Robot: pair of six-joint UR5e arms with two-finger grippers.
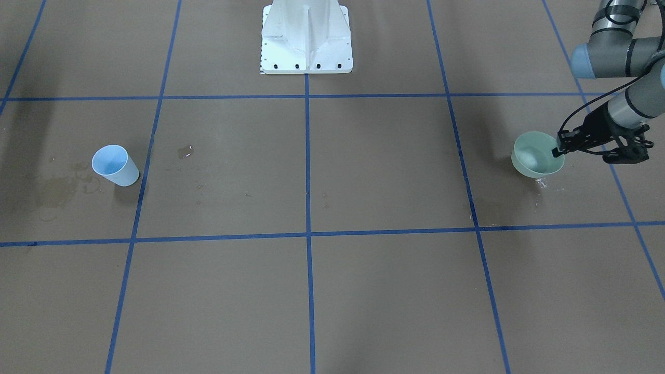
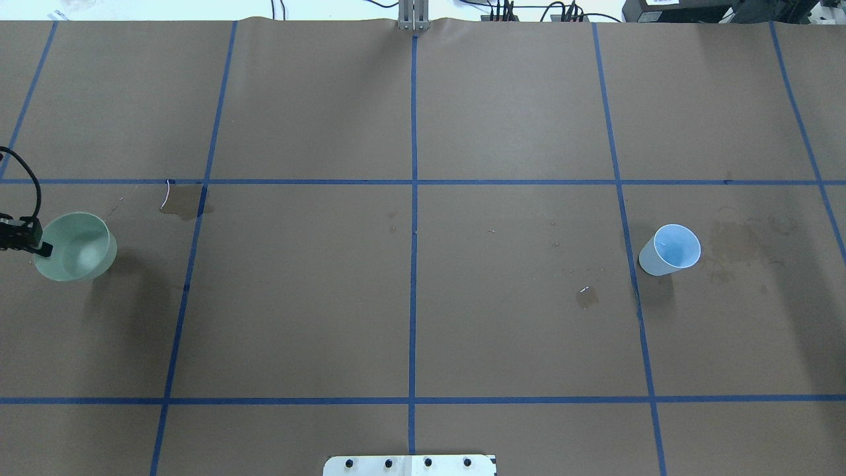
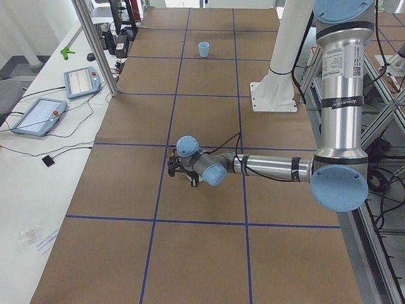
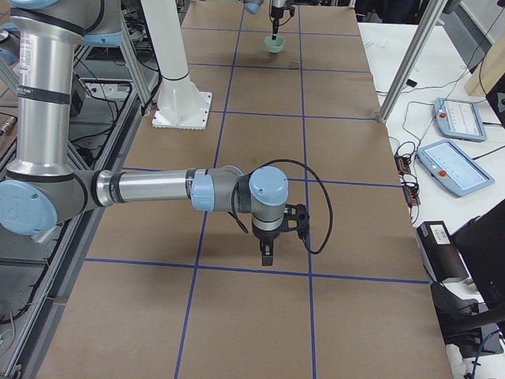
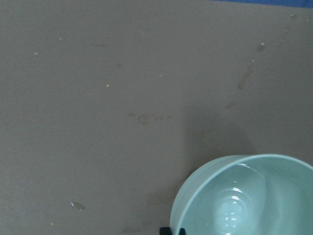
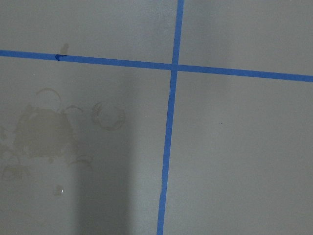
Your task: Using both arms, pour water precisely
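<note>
While clamped at the rim, left gripper (image 1: 557, 151): jaws pinch green cup (image 1: 532, 158) by its wall.
Water (image 5: 232, 210): inside, just past the jaws; one-sided hold may tip and spill.
Blue cup (image 1: 115, 166): far across; long carry risks slosh.
Right gripper (image 4: 267, 251): also far off; jaw state cannot be told.

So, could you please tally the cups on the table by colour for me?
Pale green cup: 1
Light blue cup: 1
Total: 2
</note>
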